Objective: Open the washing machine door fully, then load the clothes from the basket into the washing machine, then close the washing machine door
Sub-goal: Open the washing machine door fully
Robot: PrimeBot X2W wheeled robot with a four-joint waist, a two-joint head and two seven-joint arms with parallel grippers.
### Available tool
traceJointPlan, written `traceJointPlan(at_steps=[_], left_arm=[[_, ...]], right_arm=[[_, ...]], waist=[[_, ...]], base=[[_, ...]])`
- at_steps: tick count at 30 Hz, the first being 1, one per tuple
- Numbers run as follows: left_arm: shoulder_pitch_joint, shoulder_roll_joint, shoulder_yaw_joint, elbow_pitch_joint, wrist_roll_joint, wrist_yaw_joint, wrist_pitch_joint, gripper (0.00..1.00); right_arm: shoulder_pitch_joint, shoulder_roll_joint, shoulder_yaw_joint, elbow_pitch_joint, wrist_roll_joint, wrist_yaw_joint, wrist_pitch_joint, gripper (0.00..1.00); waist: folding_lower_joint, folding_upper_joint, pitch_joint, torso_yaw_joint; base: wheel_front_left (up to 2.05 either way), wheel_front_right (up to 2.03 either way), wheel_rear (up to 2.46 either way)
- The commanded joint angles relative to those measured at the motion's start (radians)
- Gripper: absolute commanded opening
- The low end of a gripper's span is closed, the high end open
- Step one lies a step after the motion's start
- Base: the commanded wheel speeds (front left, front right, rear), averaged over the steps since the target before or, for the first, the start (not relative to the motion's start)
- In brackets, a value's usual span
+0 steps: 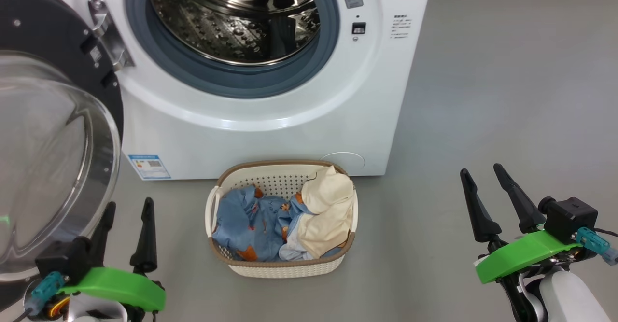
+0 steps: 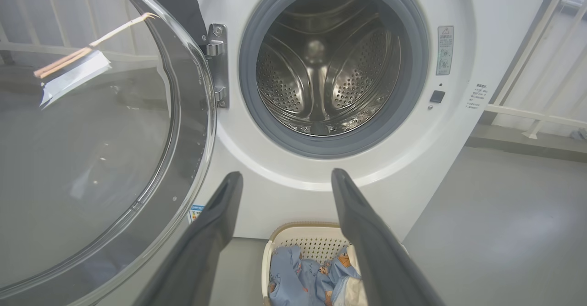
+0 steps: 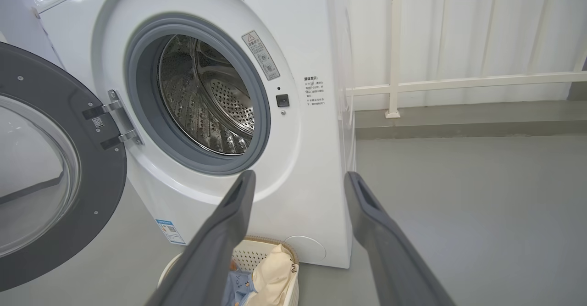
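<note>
- Hovering at the near left, the left gripper (image 1: 129,202) has its two dark fingers spread wide with nothing between them. It is just beside the lower edge of the washing machine door (image 1: 53,167).
- At the near right, the right gripper (image 1: 481,169) also has its jaws fully parted and empty. It is above the bare grey floor (image 1: 507,95), well apart from the basket (image 1: 285,270).
- A little farther, between the two grippers, the basket stands on the floor just in front of the washing machine (image 1: 270,133).
- The clothes (image 1: 270,225) lie inside the basket, with the blue printed cloth (image 1: 241,223) on the left and the cream-yellow cloth (image 1: 328,201) heaped on the right.
- On the left, the washing machine door stands swung open on its hinge (image 1: 108,32), glass bowl bulging toward the near side.
- Farthest, the washing machine's mouth is open, with the grey gasket (image 1: 231,84) ringing the perforated steel drum (image 1: 231,22). A blue label (image 1: 148,166) marks its lower left corner.
</note>
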State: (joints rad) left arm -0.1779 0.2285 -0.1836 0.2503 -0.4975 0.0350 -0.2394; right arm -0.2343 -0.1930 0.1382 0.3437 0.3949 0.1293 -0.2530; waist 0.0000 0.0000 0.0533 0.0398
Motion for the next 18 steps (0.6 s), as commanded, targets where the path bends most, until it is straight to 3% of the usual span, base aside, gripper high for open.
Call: traceJointPlan(at_steps=[1, 18], left_arm=[[-0.007, 0.017, 0.037, -0.018, 0.0, 0.005, -0.014, 1.0], [0.023, -0.025, 0.063, -0.012, 0.002, -0.007, -0.022, 1.0]], right_arm=[[-0.005, -0.012, 0.025, -0.03, -0.01, 0.001, -0.009, 1.0], [0.001, -0.022, 0.017, -0.044, -0.015, 0.001, -0.009, 1.0]], waist=[[0.0, 0.0, -0.006, -0.017], [0.0, 0.0, -0.012, -0.057]], base=[[0.0, 0.0, 0.0], [0.0, 0.0, 0.0]])
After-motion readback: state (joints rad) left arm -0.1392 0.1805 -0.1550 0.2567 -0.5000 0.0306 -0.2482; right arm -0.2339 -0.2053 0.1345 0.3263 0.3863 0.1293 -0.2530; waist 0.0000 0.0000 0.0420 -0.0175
